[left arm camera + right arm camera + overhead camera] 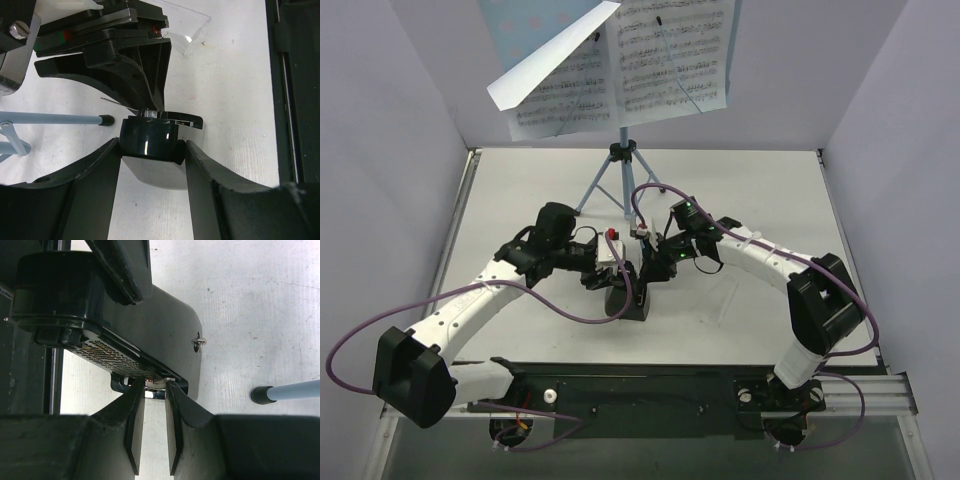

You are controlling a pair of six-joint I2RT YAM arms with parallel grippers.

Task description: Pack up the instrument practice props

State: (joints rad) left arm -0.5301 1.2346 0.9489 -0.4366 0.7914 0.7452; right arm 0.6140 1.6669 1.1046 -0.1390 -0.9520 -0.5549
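music stand: 1 | sheet-music pages: at least 2 | metronome: 1 | left gripper, right gripper: 2

left hand, right hand crowding metronome, tripod legs just behind, open table outward

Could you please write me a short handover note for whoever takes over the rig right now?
Left claw: clamped on the sides of the metronome, near the middle of the table.
Right claw: shut on a small metal part at the metronome's edge.
Music stand: upright at the far side, with the sheet-music pages on it, one leaning forward.
Done: nothing visibly packed.
Left: metronome, pages, stand.
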